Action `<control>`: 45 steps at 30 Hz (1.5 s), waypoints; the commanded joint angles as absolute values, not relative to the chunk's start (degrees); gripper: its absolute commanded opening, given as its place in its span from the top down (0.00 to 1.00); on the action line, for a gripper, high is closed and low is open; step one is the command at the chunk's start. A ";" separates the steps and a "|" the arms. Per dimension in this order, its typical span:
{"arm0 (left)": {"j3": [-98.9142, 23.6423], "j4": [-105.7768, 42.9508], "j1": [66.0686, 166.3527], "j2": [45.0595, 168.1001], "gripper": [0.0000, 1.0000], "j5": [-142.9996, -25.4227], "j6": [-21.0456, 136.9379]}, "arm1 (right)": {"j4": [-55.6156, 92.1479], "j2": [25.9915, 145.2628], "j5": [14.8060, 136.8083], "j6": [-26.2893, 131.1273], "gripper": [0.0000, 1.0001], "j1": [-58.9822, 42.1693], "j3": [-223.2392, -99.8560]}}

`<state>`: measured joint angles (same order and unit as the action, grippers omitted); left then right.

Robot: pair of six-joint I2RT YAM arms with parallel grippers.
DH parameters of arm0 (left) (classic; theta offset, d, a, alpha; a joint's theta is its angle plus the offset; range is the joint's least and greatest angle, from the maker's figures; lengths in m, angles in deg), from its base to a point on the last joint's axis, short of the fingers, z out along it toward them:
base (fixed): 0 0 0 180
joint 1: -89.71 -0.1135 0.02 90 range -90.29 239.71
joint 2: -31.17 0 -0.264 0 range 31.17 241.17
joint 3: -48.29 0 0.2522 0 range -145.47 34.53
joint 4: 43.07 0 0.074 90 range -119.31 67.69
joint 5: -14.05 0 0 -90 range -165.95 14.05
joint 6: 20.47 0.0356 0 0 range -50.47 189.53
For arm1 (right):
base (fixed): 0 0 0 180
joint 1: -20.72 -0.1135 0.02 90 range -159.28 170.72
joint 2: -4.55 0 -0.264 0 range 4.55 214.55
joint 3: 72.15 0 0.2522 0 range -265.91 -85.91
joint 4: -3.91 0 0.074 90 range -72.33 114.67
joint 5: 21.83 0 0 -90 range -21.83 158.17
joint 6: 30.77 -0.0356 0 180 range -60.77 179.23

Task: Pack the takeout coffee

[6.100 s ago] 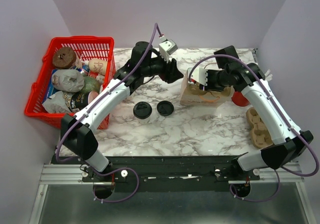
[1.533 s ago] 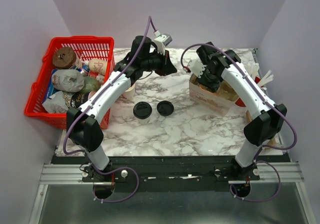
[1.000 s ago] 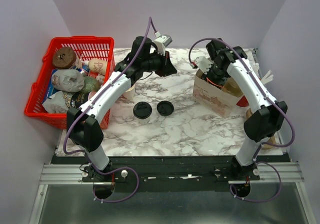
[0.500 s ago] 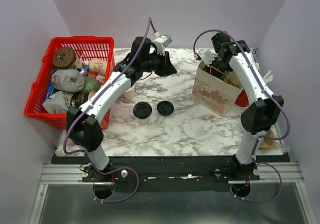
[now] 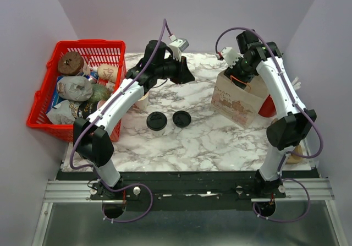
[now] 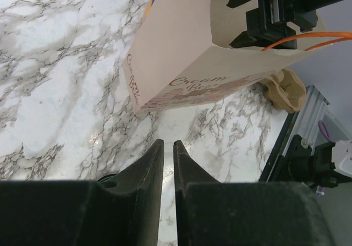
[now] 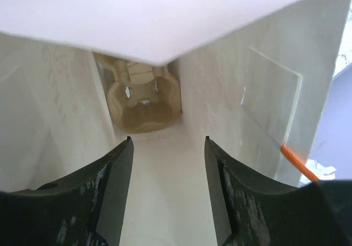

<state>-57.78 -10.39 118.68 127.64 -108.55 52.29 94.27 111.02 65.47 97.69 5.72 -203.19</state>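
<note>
The takeout coffee (image 5: 157, 121), a small whitish cup with a black lid, stands on the marble table left of a loose flat black lid (image 5: 182, 118). The brown paper bag (image 5: 237, 99) stands tilted at the right, and also shows in the left wrist view (image 6: 181, 53). My right gripper (image 5: 238, 71) is open, its jaws inside the bag's mouth (image 7: 168, 138), holding nothing. A tan cup carrier (image 7: 143, 100) lies at the bag's bottom. My left gripper (image 5: 188, 77) hovers left of the bag, shut and empty (image 6: 165, 142).
A red basket (image 5: 41, 100) of packaged food sits at the far left. A tan paper cup (image 5: 142, 99) stands under the left arm. A red cup (image 5: 268, 108) is behind the bag. A cardboard carrier (image 5: 296, 155) lies at the right edge.
My right gripper has moved toward the far edge and down into the bag's mouth, and the bag has tipped from lying to nearly upright. The left arm has stayed still lately.
</note>
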 commanded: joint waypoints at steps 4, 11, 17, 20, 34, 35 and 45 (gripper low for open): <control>-58.28 -13.75 118.45 128.47 0.72 -115.22 53.88 | 104.77 107.12 67.81 94.66 0.37 5.60 -211.76; -59.51 -15.70 119.24 129.09 0.57 -131.39 67.04 | 96.43 99.67 70.37 92.81 0.36 5.60 -213.36; -66.17 -8.40 123.98 130.22 0.45 -132.38 86.92 | 93.26 96.92 69.75 93.60 0.36 9.28 -210.91; -68.82 -10.05 126.88 131.63 0.44 -130.54 88.51 | 89.66 93.59 70.10 95.53 0.35 11.40 -205.21; -76.21 -16.74 133.66 137.78 0.43 -120.78 91.50 | 82.63 90.41 75.72 98.26 0.34 19.05 -198.52; -76.99 -17.52 133.74 138.39 0.43 -120.69 91.41 | 81.93 90.42 76.77 98.26 0.34 20.36 -197.63; -77.00 -21.93 134.71 139.89 0.47 -118.74 91.40 | 75.93 93.84 86.61 99.83 0.35 22.65 -193.22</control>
<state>-75.61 -18.57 134.03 139.14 -118.56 89.34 79.01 91.48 81.29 98.72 22.46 -192.52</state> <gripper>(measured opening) 0.536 0.654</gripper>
